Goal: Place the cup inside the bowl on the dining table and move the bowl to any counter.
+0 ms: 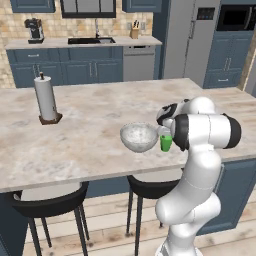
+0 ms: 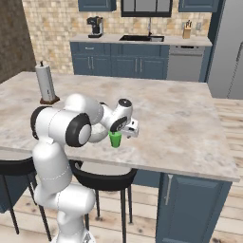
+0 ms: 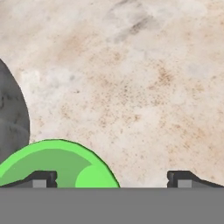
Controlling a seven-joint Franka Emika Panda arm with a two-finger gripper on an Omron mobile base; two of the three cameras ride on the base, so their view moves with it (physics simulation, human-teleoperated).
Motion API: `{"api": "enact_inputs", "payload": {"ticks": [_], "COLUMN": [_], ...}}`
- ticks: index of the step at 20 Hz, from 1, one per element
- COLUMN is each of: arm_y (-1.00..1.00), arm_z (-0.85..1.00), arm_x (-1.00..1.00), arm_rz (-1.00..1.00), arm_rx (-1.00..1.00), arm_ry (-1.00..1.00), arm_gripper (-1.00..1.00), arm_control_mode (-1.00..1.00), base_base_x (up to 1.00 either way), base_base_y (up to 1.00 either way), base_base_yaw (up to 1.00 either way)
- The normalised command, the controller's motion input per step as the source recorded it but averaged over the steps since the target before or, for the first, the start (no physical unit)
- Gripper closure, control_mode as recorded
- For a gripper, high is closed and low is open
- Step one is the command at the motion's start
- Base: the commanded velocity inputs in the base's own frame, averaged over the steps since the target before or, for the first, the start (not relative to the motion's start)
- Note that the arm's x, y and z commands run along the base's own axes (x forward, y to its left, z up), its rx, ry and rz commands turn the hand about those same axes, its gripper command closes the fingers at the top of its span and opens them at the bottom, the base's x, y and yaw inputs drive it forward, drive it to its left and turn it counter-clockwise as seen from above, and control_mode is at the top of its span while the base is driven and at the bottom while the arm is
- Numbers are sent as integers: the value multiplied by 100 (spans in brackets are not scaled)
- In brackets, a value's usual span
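Note:
The green cup (image 1: 166, 143) (image 2: 115, 139) stands upright on the dining table (image 1: 85, 135) near its front edge, just right of the speckled glassy bowl (image 1: 139, 136). In the hand view the cup's rim (image 3: 52, 164) fills the lower left and the bowl's grey wall (image 3: 11, 118) shows at the left edge. My gripper (image 2: 119, 134) (image 3: 113, 180) hangs open close above the cup, off to one side. One fingertip (image 3: 41, 178) is over the cup's mouth and the other (image 3: 188, 178) is over bare tabletop. Nothing is held. The counter (image 1: 50, 44) (image 2: 109, 38) runs along the back wall.
A paper towel roll (image 1: 46, 98) (image 2: 46, 84) stands at the table's left. Black stools (image 1: 50, 202) (image 1: 150, 187) sit under the front edge. The counter carries a coffee machine (image 1: 34, 30), a sink (image 1: 91, 40) and a knife block (image 1: 134, 31).

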Motion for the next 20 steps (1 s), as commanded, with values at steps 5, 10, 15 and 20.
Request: {"api": "enact_inputs", "payload": {"ticks": [5,10,15,20], "arm_y": [0,0,0,0], "arm_z": [-4,0,0,0], "arm_x": [0,0,0,0], "arm_rz": [0,0,0,0], "arm_rx": [0,0,0,0], "arm_ry": [0,0,0,0], "arm_gripper": [-100,-100,100,100], "arm_control_mode": [-100,-100,-100,-100], "base_base_x": [0,0,0,0], "base_base_y": [0,0,0,0], "base_base_yaw": [0,0,0,0]}}
